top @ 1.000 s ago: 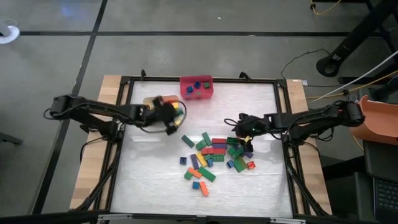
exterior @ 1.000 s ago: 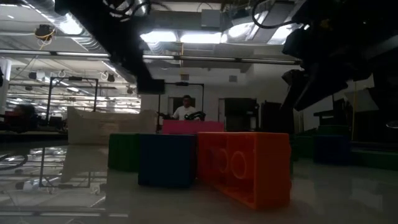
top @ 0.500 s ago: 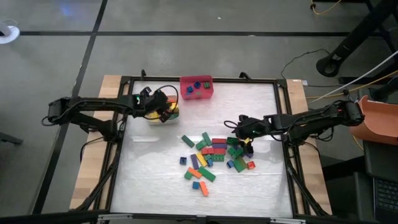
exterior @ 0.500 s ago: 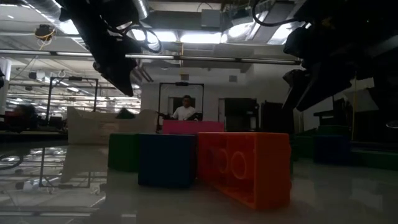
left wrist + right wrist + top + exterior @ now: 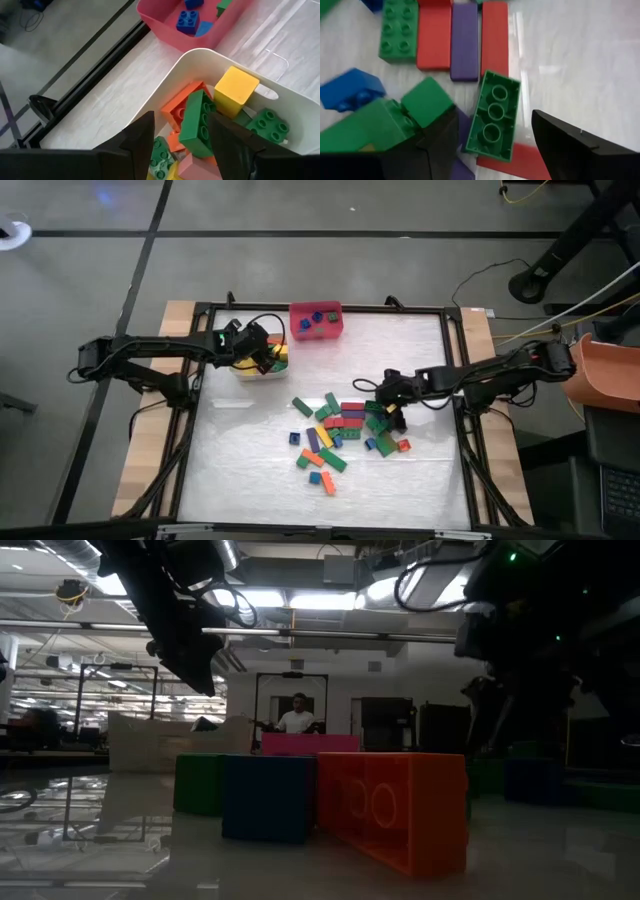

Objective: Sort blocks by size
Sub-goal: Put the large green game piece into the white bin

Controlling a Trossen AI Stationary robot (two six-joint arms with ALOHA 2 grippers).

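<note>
My left gripper (image 5: pixel 266 355) hangs open over the white bin (image 5: pixel 170 82) at the table's far left. A long green block (image 5: pixel 196 122) lies on the bin's heap of blocks, between the open fingers and clear of both. My right gripper (image 5: pixel 389 406) stands open, low over the right end of the loose pile of blocks (image 5: pixel 340 432) in the middle of the table. Its fingers stand on either side of an upside-down green block (image 5: pixel 492 117) that lies on the table.
A red bin (image 5: pixel 316 321) with a few small blocks stands at the far edge, right of the white bin. Long red and purple blocks (image 5: pixel 465 40) lie side by side just left of the upside-down one. A black frame (image 5: pixel 455 380) rims the table.
My left gripper has drawn back a little toward the table's far left over the white bin and has opened; the long green block now lies on the heap in the bin. My right gripper has sunk toward the pile, still open.
</note>
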